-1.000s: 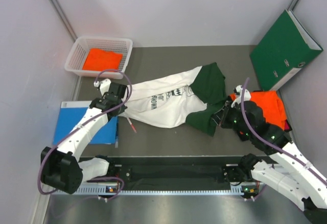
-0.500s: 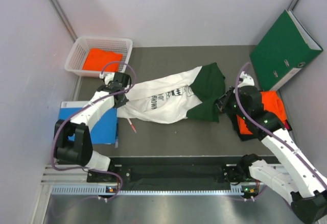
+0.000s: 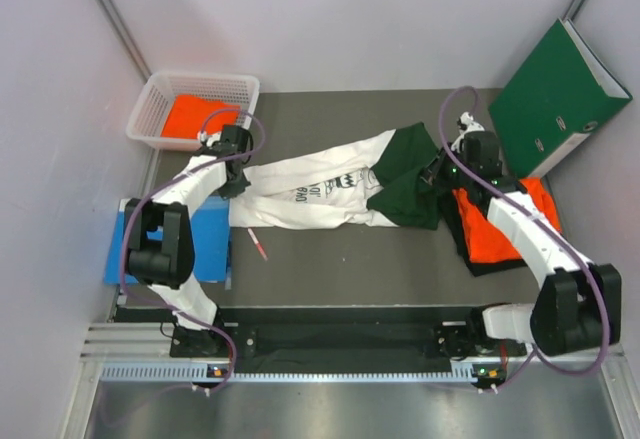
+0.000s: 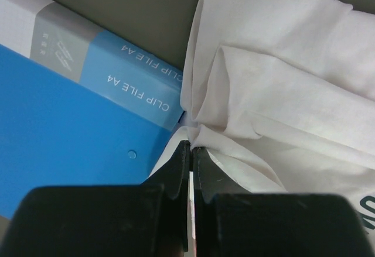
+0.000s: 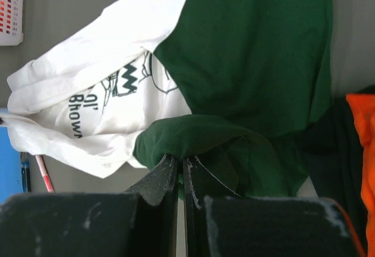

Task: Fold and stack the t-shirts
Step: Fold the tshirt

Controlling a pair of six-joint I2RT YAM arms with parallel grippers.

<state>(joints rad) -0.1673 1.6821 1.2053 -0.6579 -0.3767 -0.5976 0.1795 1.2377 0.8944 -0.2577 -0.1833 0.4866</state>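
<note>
The white t-shirt [image 3: 310, 191] with dark green sleeves and dark chest print lies stretched across the middle of the table. My left gripper [image 3: 232, 180] is shut on its white left edge [image 4: 234, 99]. My right gripper [image 3: 437, 181] is shut on a fold of its green sleeve [image 5: 199, 137]. An orange t-shirt [image 3: 510, 221] lies on a black one [image 3: 472, 249] at the right, under my right arm. Another orange t-shirt [image 3: 195, 117] sits in the white basket [image 3: 233, 88] at the back left.
A blue clip file [image 3: 205, 249] lies at the left, partly under the shirt's edge, and shows in the left wrist view [image 4: 70, 128]. A green binder [image 3: 555, 94] leans at the back right. A red pen [image 3: 259, 244] lies in front of the shirt.
Both grippers have moved toward the back of the table, drawing the white shirt out flatter. The orange and black shirts at the right are now more uncovered.
</note>
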